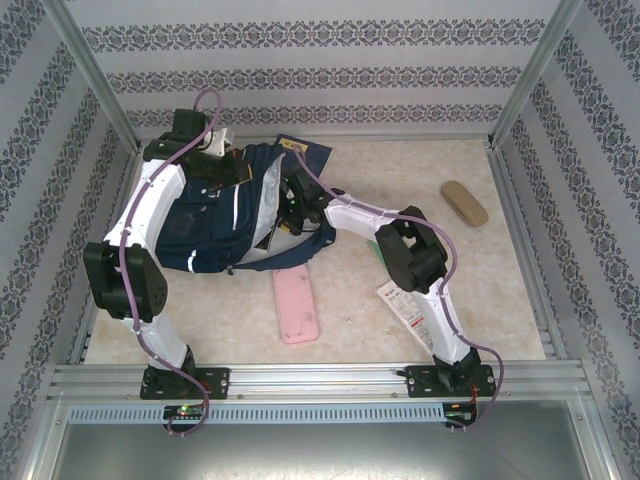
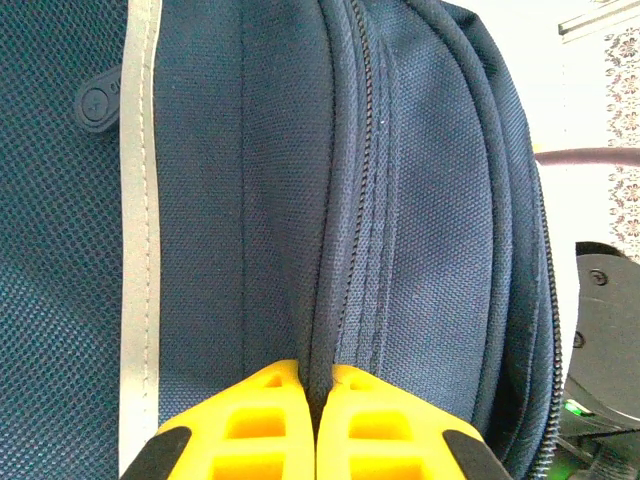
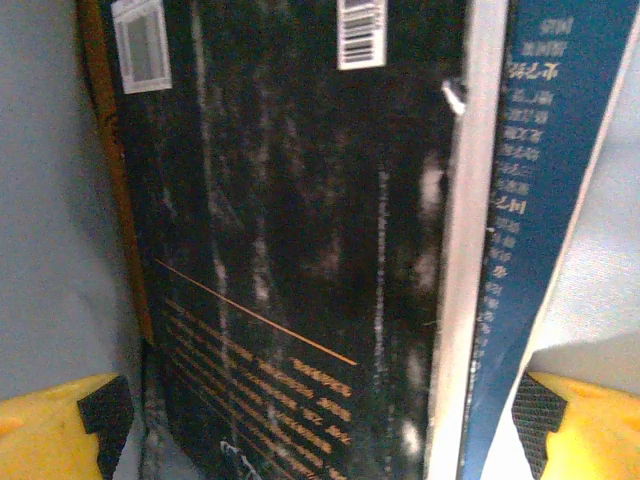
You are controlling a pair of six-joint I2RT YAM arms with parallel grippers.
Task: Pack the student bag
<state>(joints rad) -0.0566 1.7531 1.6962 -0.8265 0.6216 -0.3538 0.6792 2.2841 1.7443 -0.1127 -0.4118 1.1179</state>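
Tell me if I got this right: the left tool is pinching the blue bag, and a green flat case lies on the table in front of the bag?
Nearly right. The flat case is pink, not green, as the top view shows. It does lie on the table in front of the blue bag, and the left tool is pinching the bag.

Student bag (image 1: 215, 225) far left, flat case (image 1: 296, 305) before it, oval case (image 1: 464, 203) well right
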